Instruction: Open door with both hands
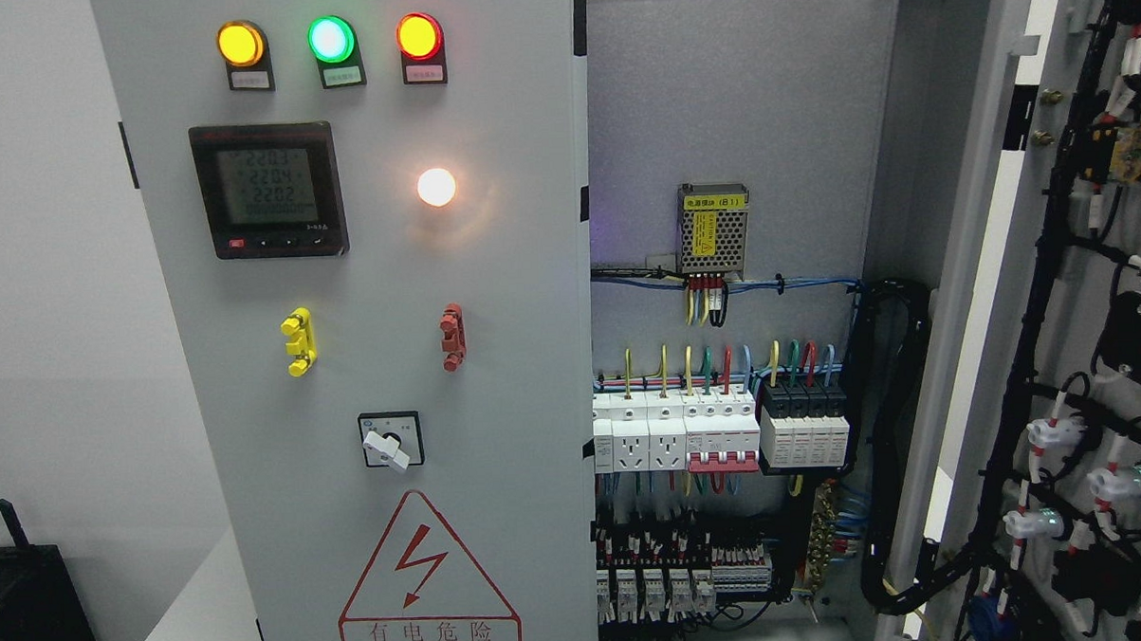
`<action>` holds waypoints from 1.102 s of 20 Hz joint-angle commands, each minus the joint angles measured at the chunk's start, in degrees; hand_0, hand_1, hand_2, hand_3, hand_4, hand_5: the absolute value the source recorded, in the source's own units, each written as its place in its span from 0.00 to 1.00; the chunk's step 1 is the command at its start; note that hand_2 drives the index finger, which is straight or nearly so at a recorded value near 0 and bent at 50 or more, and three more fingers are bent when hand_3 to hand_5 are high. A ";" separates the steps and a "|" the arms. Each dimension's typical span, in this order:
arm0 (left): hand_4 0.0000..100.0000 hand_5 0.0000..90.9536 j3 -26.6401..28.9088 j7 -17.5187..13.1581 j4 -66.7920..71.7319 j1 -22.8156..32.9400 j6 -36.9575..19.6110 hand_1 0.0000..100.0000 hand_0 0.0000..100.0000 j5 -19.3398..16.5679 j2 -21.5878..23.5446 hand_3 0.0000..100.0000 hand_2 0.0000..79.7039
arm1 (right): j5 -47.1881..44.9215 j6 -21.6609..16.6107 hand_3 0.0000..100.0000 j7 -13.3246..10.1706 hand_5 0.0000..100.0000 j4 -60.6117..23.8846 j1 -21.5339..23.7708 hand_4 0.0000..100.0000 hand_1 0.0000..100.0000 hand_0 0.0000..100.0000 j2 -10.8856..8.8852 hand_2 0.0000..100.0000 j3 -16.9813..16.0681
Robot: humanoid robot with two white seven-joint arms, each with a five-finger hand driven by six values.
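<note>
Looking straight at the cabinet, I cannot find either of my hands; both arms are out of the head view, so whether my fingers are open, curled or holding anything I cannot tell, and places can only be given loosely from where my fingers would come in at the lower edge.

The right door [987, 277] stands swung wide, far over on my right side, its inner face showing black wiring looms [1056, 360] and white connectors. The left door [382, 365] is up and ahead of my left side and appears still closed, though its seam against the open bay is hard to read.

I judge the left door to be the step in hand. To do it well I would bring my left fingers to its free edge [583, 263] beside the open bay, hook there and pull along the hinge arc, keeping my right fingers ready to steady it.

What stands in the way: the yellow handle [298, 341], the red handle [451, 336], the rotary switch [391, 447] and the meter [269, 190] sit on the panel face and should not be knocked. Just past that edge lie breakers [721, 429] and live-looking wires [714, 358], a poor place for straying fingers. A warning triangle [426, 577] marks the lower panel.
</note>
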 commanded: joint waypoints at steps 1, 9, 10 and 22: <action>0.00 0.00 -1.42 1.30 22.44 -8.22 6.11 0.39 0.12 -2.14 -9.10 0.00 0.00 | -1.41 0.03 0.00 -0.17 0.00 -0.09 -0.05 0.00 0.39 0.12 -0.02 0.00 0.00; 0.00 0.00 -2.03 1.30 23.42 -10.16 12.71 0.39 0.12 -8.45 -12.62 0.00 0.00 | -1.41 0.03 0.00 -0.17 0.00 -0.79 -0.31 0.00 0.39 0.12 -0.02 0.00 -0.18; 0.00 0.00 -1.95 1.30 23.25 -10.16 12.63 0.39 0.12 -10.12 -12.71 0.00 0.00 | -1.41 0.03 0.00 -0.17 0.00 -1.49 -0.31 0.00 0.39 0.12 -0.02 0.00 -0.18; 0.00 0.00 -2.74 1.91 22.63 -10.16 11.92 0.39 0.12 -12.42 -12.71 0.00 0.00 | -1.41 0.03 0.00 -0.26 0.00 -3.08 -0.23 0.00 0.39 0.12 -0.02 0.00 -0.18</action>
